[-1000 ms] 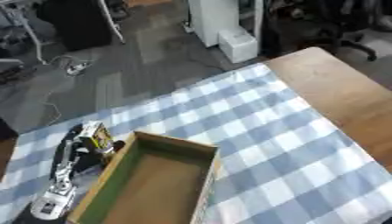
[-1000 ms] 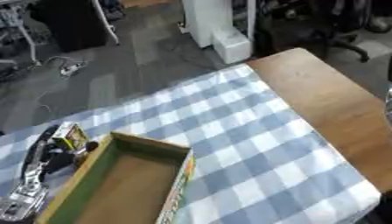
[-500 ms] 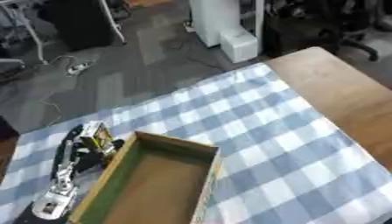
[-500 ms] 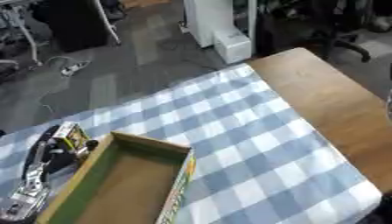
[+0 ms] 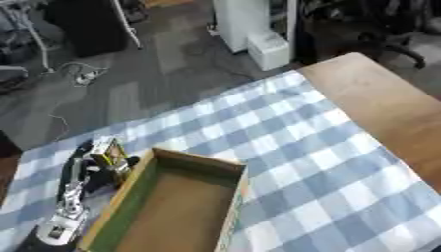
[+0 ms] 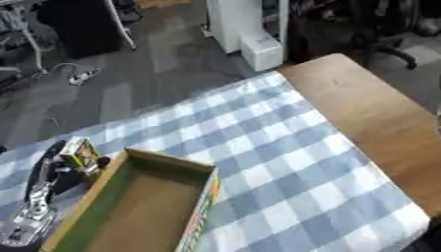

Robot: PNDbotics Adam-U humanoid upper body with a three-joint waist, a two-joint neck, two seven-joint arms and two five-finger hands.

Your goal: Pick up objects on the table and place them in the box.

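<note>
Holding a small yellow-and-green packet (image 5: 107, 152) in the left hand (image 5: 96, 165), fingers curled round it, just outside the near-left wall of the box (image 5: 194, 162). Hovering low over the checked cloth (image 5: 293, 147) covering the bench (image 5: 379, 103), with the left arm (image 5: 67, 206) running up from the lower left corner alongside the box's long left wall. Standing roughly upright in the grip, that packet, its long axis pointing up and slightly away, though its label is too small to read. Lying directly to the right of the hand, the box opening, its bare cardboard floor showing nothing inside, its long axis running from the lower left toward the upper right. Judging the next move as a short carry rightward over the rim, then letting go above the floor; the rim itself looks like the only thing to catch on. Only a sliver of the right hand at the right edge of the right eye view, so the left is plainly the one placed for this drop.
</note>
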